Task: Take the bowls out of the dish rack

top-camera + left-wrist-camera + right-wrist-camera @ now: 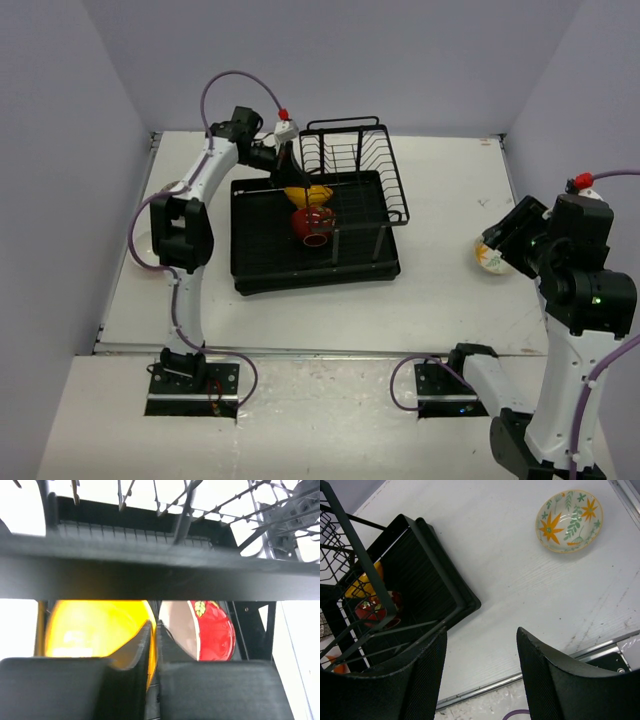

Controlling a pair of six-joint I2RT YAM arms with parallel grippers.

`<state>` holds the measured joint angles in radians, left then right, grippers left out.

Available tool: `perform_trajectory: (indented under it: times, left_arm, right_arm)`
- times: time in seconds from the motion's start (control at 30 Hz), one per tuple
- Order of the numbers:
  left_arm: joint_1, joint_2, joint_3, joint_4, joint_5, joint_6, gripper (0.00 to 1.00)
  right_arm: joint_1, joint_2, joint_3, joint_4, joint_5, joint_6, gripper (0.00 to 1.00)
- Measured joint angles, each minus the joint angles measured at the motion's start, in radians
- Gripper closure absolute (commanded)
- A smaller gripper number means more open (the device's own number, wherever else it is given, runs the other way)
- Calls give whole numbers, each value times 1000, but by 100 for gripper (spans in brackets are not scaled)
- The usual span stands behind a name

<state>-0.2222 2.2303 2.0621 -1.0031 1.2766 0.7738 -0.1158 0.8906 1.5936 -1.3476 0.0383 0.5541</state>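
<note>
**Left gripper shut beside the yellow bowl's rim inside the dish rack**

You are holding the left gripper [154,626] shut beside the yellow bowl [95,630]. Its two dark fingers [130,675] are pressing together beside the near rim, with nothing between them. The bowl is sitting in the black tray of the dish rack [260,255], toward the far side, and your left arm is reaching in over the tray's far-left corner.

The red bowl [313,225] is lying tipped in the tray just nearer than the yellow one, and the two look as if they are touching. In the left wrist view its pale inside is showing just right of the fingers. The wire basket [355,160] is standing upright at the tray's far right.

You are hovering the right gripper [480,632] with its jaws spread and nothing between them, over the table [430,300] to the right of the rack. The flowered bowl [569,521] is resting upright on the table, well apart from the rack. From above, the right gripper is covering part of it.
</note>
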Motion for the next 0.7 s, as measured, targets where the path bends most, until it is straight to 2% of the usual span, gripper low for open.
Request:
perform_trajectory:
  times: [0.43, 0.53, 0.6, 0.63, 0.67, 0.7]
  left_arm:
    - [10, 0, 37, -103, 38, 113, 100]
    - [12, -14, 6, -63, 3, 102, 100]
    - [16, -61, -96, 42, -52, 41, 91]
    - [19, -86, -151, 102, -87, 2, 83]
    - [24, -106, -197, 149, -124, -40, 71]
    - [27, -117, -225, 185, -158, -71, 69]
  right_arm:
    - [0, 15, 8, 0, 0, -9, 41]
    - [0, 15, 8, 0, 0, -13, 41]
    - [0, 14, 7, 1, 0, -13, 41]
    - [0, 11, 3, 1, 0, -13, 41]
    - [0, 9, -1, 1, 0, -14, 41]
    - [0, 3, -10, 1, 0, -14, 41]
